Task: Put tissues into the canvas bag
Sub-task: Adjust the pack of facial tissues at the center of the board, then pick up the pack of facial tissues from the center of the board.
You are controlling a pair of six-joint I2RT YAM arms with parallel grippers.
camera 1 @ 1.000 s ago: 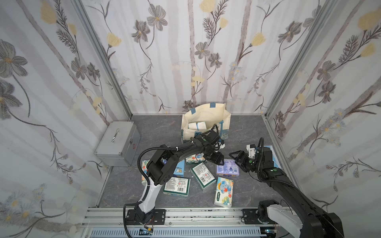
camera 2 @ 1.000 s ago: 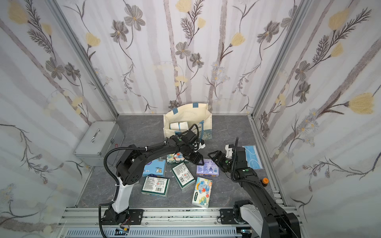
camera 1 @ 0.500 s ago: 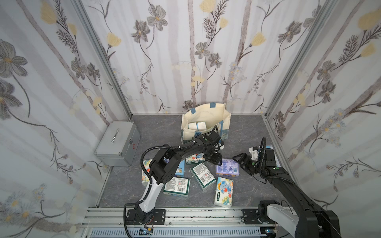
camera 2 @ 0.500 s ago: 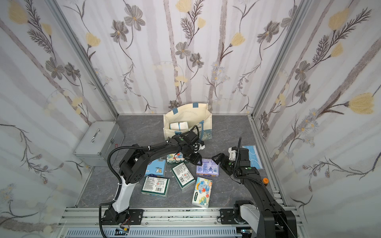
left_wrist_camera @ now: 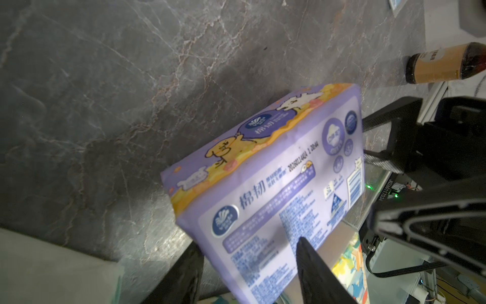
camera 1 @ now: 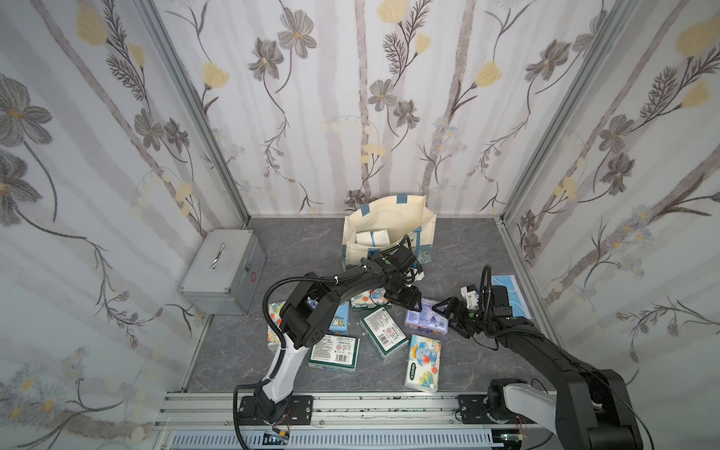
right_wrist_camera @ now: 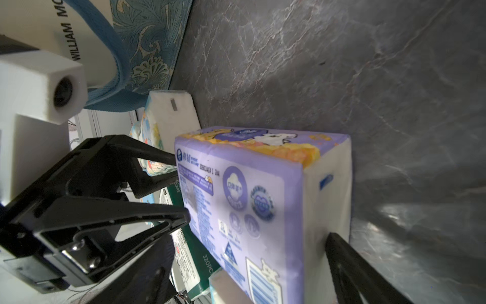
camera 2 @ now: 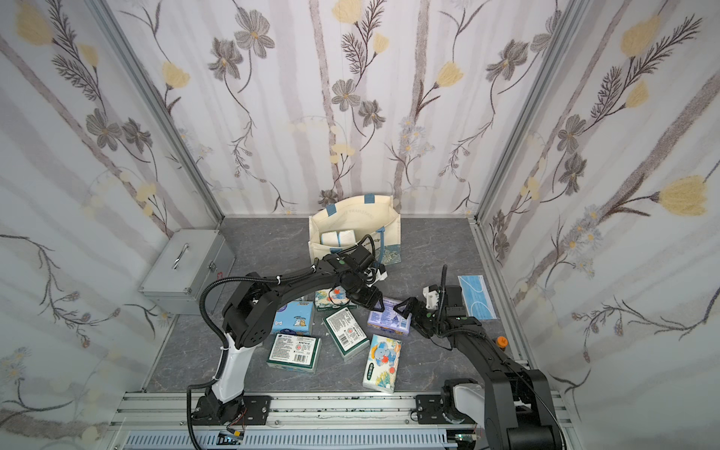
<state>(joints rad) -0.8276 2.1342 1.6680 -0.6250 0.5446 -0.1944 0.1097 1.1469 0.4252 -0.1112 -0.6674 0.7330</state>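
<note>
Two pale plastic-wrapped tissue packs sit in the cream fabric canvas bag at the bench back edge; abt seven still out front. The soft lavender pack lies mid-bench btwn left pincer, spread, tips at its corner, & right pincer, spread wide at its end. Any grip unclear; left arm hides some packs.

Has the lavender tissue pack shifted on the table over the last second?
Yes. In a top view the lavender pack sits slightly farther left from the face mask and is turned a little compared with a second ago.
</note>
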